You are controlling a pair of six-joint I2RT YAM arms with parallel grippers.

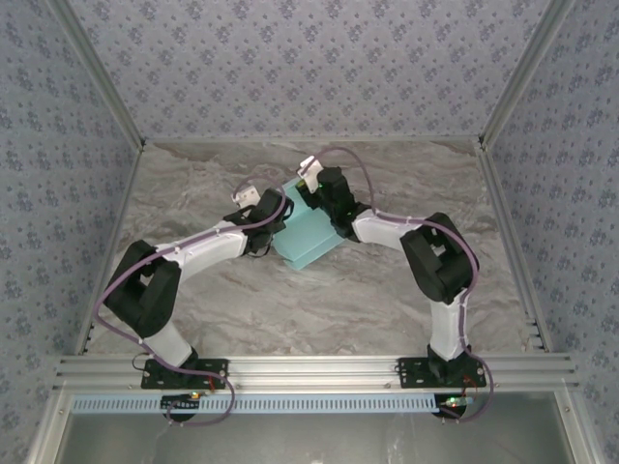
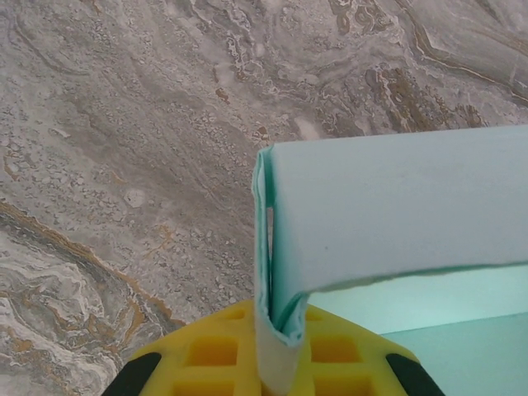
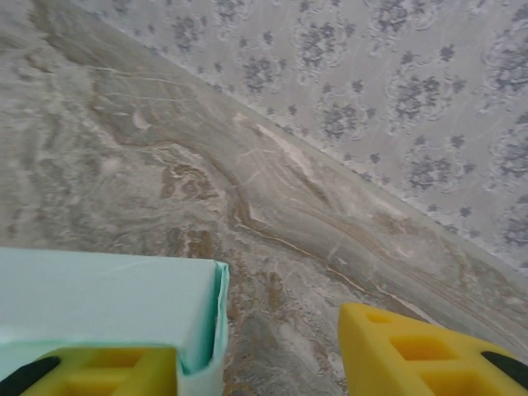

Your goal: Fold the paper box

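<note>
Paper box position: the paper box [image 1: 308, 240] lies on the table [image 1: 290, 314] near its middle, nearer the far edge than the near edge, skew to all edges.
Left claw: the left claw [image 2: 276, 351] is clenched on a folded card edge at the box's left side.
Right claw: the right claw [image 3: 247, 346] is released. One finger rests against a box corner and the other stands clear over bare table.
Governing relation: the box lies between the claws. It extends right from the left claw and left from the right claw.
Long axis: partly hidden by both arms, so its direction cannot be told.
Nearer arm: both are at the box, but only the left holds it.
Next move (judgement): the right claw must draw away from the box wall between its fingers.
</note>
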